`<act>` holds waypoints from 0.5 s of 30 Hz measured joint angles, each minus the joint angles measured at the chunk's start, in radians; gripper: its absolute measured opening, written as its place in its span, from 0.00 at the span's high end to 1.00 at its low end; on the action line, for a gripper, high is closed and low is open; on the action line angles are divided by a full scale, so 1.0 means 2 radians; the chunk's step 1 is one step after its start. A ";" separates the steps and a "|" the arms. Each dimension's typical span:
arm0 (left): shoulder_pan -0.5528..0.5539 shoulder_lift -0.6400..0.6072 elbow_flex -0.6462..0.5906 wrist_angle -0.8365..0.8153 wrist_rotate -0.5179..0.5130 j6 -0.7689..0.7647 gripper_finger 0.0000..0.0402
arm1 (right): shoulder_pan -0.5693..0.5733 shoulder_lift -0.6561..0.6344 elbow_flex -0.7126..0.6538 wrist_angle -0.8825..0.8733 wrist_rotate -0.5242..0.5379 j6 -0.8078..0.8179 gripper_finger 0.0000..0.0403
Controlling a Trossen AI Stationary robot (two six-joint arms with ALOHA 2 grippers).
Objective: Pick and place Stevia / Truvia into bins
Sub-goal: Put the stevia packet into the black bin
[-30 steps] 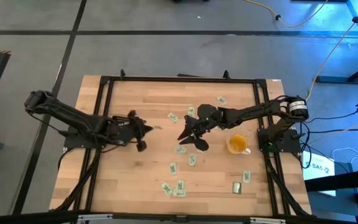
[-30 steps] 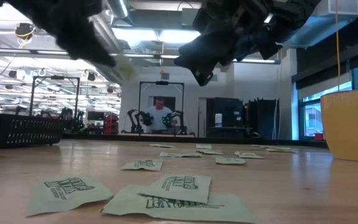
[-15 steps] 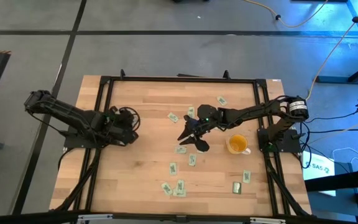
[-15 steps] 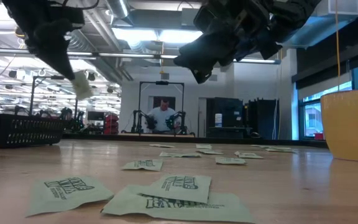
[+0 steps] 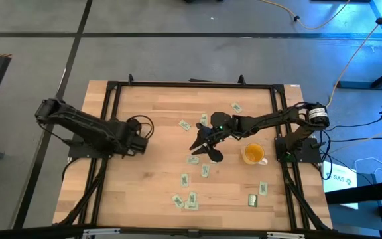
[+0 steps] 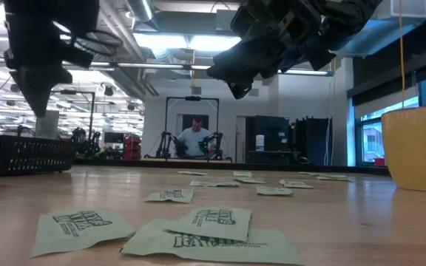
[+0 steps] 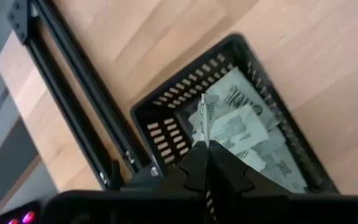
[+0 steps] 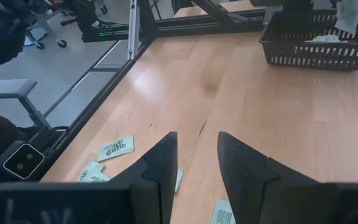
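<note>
My left gripper (image 7: 208, 147) is shut on one pale green sachet (image 7: 204, 118) and hovers over the black bin (image 7: 166, 106), which holds several sachets (image 7: 247, 134). In the low view that gripper (image 6: 39, 92) stands above the bin (image 6: 21, 155) at the table's left side. In the high view the left gripper (image 5: 139, 138) hides the bin. My right gripper (image 8: 194, 165) is open and waits above mid-table (image 5: 204, 147), over loose sachets (image 5: 205, 170) lying flat on the wood. My left gripper pinches the sachet by its upper end (image 7: 206, 135) between both fingers, coming from above and pointing down. The sachet (image 6: 47, 124) hangs upright below the fingers, lifted clear above the bin and turned edge-on to the wrist camera.
A yellow cup (image 5: 253, 154) stands right of my right gripper. More sachets lie scattered toward the near edge (image 5: 190, 199), the far side (image 5: 235, 106) and the near right (image 5: 262, 188). A black frame rail (image 7: 73, 93) runs along the table's left edge beside the bin.
My left gripper has carried the sachet toward the table's left edge and turned until its fingers point down over the bin; the sachet now hangs straight below them. My right arm has kept still.
</note>
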 joint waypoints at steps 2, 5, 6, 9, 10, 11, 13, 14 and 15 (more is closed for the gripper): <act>0.006 0.020 0.000 -0.001 0.011 0.000 0.99 | 0.000 0.000 0.000 0.000 0.000 0.001 0.71; 0.013 0.050 0.000 -0.001 0.015 0.009 0.99 | 0.000 0.000 0.000 0.000 0.000 0.001 0.71; 0.015 0.060 0.000 -0.001 0.014 0.013 0.99 | 0.000 0.000 0.000 0.000 0.000 0.001 0.71; 0.022 0.084 0.000 -0.001 0.014 0.025 0.99 | 0.000 0.000 0.000 0.000 0.000 0.001 0.71; 0.024 0.092 0.000 -0.001 0.015 0.027 0.99 | 0.000 0.000 0.000 0.000 0.000 0.001 0.71; 0.025 0.100 0.000 -0.001 0.015 0.030 0.99 | 0.000 0.000 0.000 0.000 0.000 0.001 0.71; 0.026 0.111 0.000 -0.001 0.018 0.038 0.99 | 0.000 0.000 0.000 0.000 0.000 0.001 0.71; 0.026 0.117 0.000 0.000 0.022 0.044 0.99 | 0.000 0.000 0.000 0.000 0.000 0.001 0.71; 0.026 0.121 0.000 0.001 0.028 0.048 0.99 | 0.000 0.000 0.000 0.000 0.000 0.001 0.71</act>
